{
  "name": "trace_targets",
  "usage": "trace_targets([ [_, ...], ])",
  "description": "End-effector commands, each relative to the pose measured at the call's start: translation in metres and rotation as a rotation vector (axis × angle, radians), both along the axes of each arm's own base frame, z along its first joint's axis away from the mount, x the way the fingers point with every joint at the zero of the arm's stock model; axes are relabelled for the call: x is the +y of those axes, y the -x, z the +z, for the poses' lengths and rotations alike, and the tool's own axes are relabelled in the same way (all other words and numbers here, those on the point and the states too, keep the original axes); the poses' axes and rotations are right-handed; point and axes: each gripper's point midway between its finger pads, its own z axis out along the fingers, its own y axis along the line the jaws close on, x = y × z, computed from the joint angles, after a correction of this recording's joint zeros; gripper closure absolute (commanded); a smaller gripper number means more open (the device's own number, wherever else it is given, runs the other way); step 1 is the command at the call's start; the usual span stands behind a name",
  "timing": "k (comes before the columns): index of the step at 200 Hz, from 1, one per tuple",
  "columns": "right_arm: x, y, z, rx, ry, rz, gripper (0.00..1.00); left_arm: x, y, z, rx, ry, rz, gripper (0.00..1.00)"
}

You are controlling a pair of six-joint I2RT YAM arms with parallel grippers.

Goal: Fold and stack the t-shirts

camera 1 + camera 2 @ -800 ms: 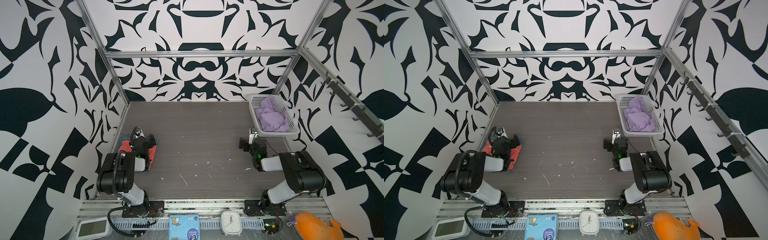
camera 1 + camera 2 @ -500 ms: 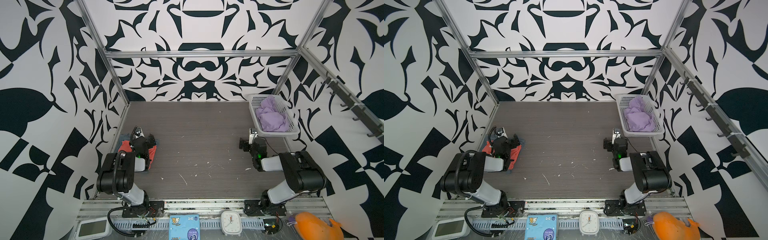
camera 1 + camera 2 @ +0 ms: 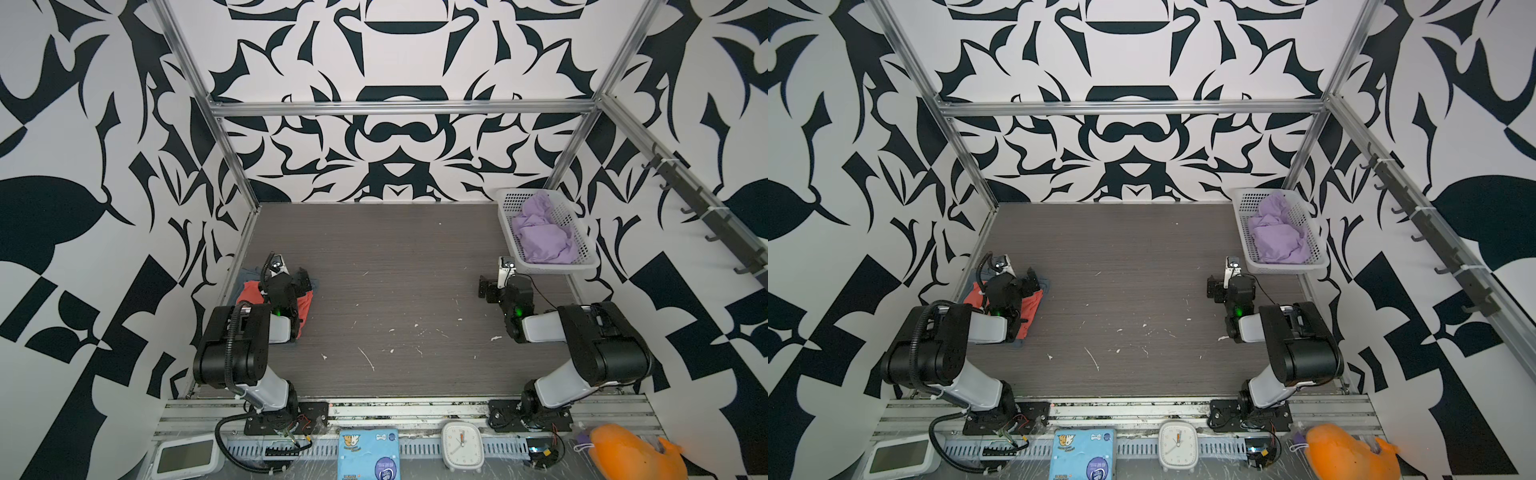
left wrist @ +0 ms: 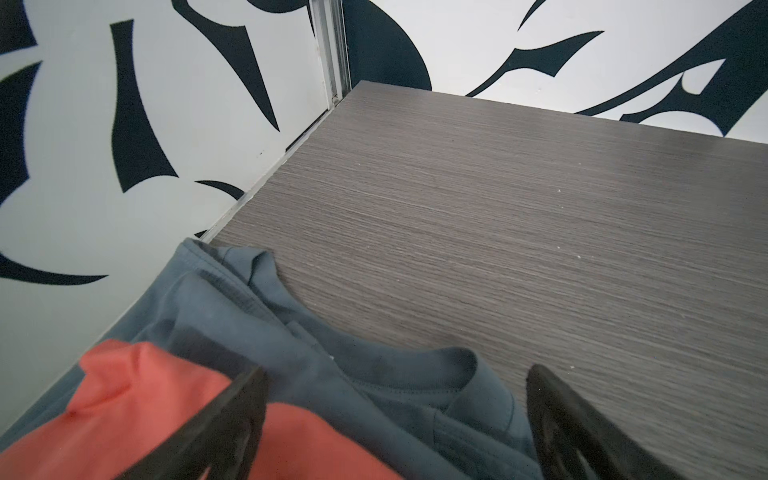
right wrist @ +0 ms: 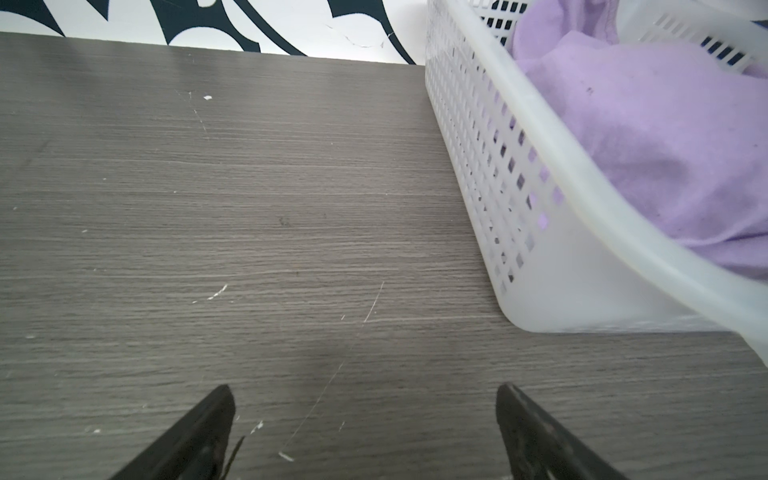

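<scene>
Lavender t-shirt (image 3: 540,239) lies crumpled in a white basket (image 3: 505,224) at the far right corner of the surface (image 3: 395,257), seen in both top views. A coral-red t-shirt (image 3: 249,291) rests on a grey-blue t-shirt (image 3: 247,273) at the left edge. The left arm covers most of that pile, so how neatly it is folded cannot be judged. The left tool (image 3: 297,279) hangs over the pile with its jaws spread and empty. The right tool (image 3: 487,289), equally released, sits just beside the basket's near end.

Left wrist view: the left tool (image 4: 397,372) is wide open above the grey-blue collar, one finger (image 4: 232,399) over the coral-red cloth. Whether it touches the fabric is unclear. Both shirts run out of frame. Closing here would likely pinch both layers and drag the pile apart.

Right wrist view: the right tool (image 5: 363,390) gapes over bare surface, with the basket wall (image 5: 478,145) off to one side. The lavender heap shows no clear collar or sleeve, and anything beneath it is hidden. Pulling a bunched fold could snag the rim and drag or tip the light basket.
</scene>
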Motion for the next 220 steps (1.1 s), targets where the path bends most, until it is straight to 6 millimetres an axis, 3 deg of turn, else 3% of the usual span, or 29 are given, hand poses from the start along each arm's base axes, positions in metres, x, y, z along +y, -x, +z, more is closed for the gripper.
trace_targets([
  [1,0.001,-0.01,0.018,-0.059,-0.007,0.002,0.0,0.0,-0.004,0.012,-0.04,0.01,0.002,0.01],
  [124,0.002,-0.012,0.025,-0.06,-0.01,0.006,0.0,0.0,-0.003,0.015,-0.051,0.004,-0.003,0.01],
  [143,0.005,-0.012,0.039,-0.024,-0.012,0.025,0.0,-0.01,-0.005,0.029,-0.044,0.01,-0.06,0.01],
  [166,0.014,-0.008,0.071,-0.006,-0.053,0.058,0.0,-0.02,-0.006,0.059,-0.003,0.018,-0.088,0.01],
  [200,0.044,0.011,0.123,0.005,-0.253,0.137,0.0,-0.04,-0.002,0.11,0.081,0.214,-0.111,0.01],
  [220,0.072,0.028,0.143,0.063,-0.379,0.214,0.0,-0.073,0.0,0.128,0.102,0.441,-0.174,0.01],
])
